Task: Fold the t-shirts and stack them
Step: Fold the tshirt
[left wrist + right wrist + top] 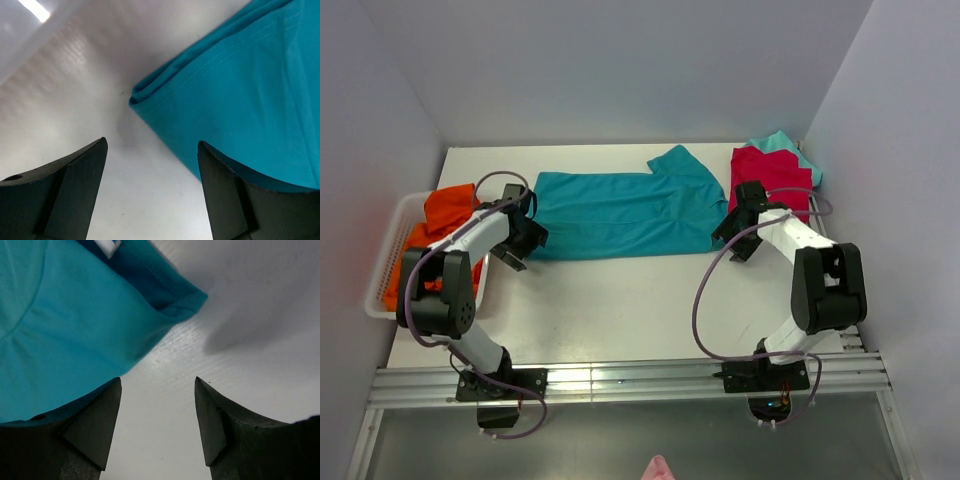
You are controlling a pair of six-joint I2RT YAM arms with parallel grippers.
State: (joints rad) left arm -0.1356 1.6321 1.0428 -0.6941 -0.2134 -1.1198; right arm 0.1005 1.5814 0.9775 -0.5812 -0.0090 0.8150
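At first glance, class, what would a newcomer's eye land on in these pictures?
The teal-blue t-shirt stretched across the middle of the table, with an open gripper at each end: left gripper, right gripper. Then the red t-shirt at the far right and the orange t-shirt in the white basket on the left.

So my spot is basically a glossy white table (620,300) boxed in by plain pale grey walls (620,60) at the back and both sides, with a metal rail (640,382) along the near edge, a white slatted basket (382,262) at the left edge, and a bright streak of glare (35,9).
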